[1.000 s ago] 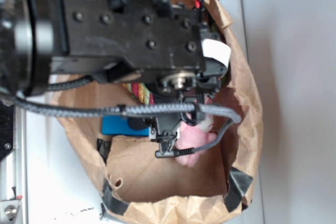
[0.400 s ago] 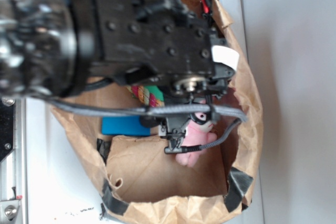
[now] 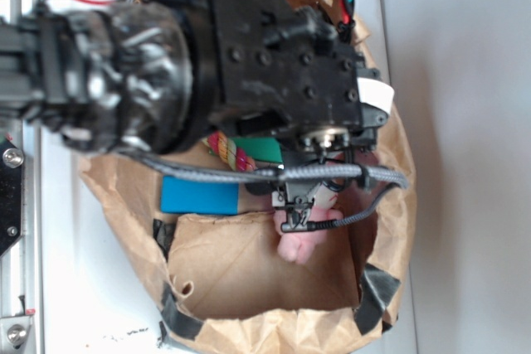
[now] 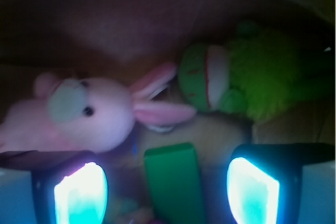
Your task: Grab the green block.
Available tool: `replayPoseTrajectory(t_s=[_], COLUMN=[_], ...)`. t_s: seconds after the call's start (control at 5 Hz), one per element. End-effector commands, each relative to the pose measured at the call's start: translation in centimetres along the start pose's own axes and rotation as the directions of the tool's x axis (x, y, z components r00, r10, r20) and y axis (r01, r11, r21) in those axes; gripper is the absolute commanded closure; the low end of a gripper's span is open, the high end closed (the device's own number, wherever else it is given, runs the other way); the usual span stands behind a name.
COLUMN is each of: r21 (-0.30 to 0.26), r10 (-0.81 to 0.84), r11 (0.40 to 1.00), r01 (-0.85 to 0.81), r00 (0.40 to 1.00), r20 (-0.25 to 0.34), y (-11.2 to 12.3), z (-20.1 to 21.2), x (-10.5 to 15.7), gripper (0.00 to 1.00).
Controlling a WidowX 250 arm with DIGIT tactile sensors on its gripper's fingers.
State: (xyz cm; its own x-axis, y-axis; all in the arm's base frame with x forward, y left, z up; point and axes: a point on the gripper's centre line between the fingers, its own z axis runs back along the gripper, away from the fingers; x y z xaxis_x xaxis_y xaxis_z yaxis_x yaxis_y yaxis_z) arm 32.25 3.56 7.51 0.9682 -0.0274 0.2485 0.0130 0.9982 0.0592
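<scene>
The green block (image 4: 173, 182) lies flat on the bag floor in the wrist view, its near end running out of the bottom of the frame. My gripper (image 4: 167, 192) is open, and its two glowing pads (image 4: 81, 195) stand on either side of the block with a gap on each side. In the exterior view only a corner of the green block (image 3: 259, 148) shows under the black arm (image 3: 274, 64), which hides my fingers.
Everything sits inside a brown paper bag (image 3: 249, 288). A pink bunny plush (image 4: 89, 111) lies just beyond the left pad, a fuzzy lime-green plush (image 4: 247, 77) beyond the right. A blue block (image 3: 199, 195) and a coloured rope (image 3: 226, 148) lie left of the green block.
The arm has moved to the right over the bag. More of the blue block and a corner of the green block now show beside it.
</scene>
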Motion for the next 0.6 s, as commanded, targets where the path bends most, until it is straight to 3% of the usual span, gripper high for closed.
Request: replayPoseTrajectory(t_s=[0.0,0.4], r21=[0.033,-0.008], r10=[0.043,0.053], r11=[0.998,0.999], r01=[-0.044,-0.052], r00=[0.998,0.996], r20=[0.050,0.072], y=[0.2,0.0], z=[1.0,1.1], x=[0.7,-0.5], gripper=[0.00,0.00])
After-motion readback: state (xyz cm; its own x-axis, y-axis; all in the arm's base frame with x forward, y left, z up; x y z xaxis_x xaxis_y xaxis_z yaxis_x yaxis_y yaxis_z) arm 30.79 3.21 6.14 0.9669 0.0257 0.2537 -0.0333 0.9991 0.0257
